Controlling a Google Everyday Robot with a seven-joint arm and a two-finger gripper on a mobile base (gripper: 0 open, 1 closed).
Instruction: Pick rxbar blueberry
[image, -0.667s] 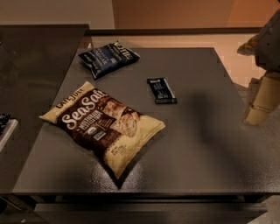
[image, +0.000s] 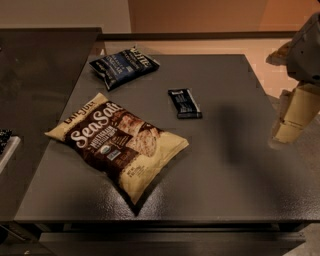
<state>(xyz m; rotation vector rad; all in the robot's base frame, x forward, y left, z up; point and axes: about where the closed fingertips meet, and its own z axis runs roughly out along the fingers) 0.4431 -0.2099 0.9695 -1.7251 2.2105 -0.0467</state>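
The rxbar blueberry (image: 184, 103) is a small flat dark bar with white print, lying flat near the middle of the dark table (image: 240, 165). My gripper (image: 287, 129) hangs at the right edge of the camera view, over the table's right edge. It is well to the right of the bar, a little nearer than it, and apart from it. Nothing is in the gripper.
A large cream-and-brown "Sea Salt" bag (image: 118, 141) lies at the front left of the bar. A dark blue chip bag (image: 124, 66) lies at the back left. A dark counter (image: 40, 85) adjoins on the left. Tan floor (image: 260, 47) lies behind.
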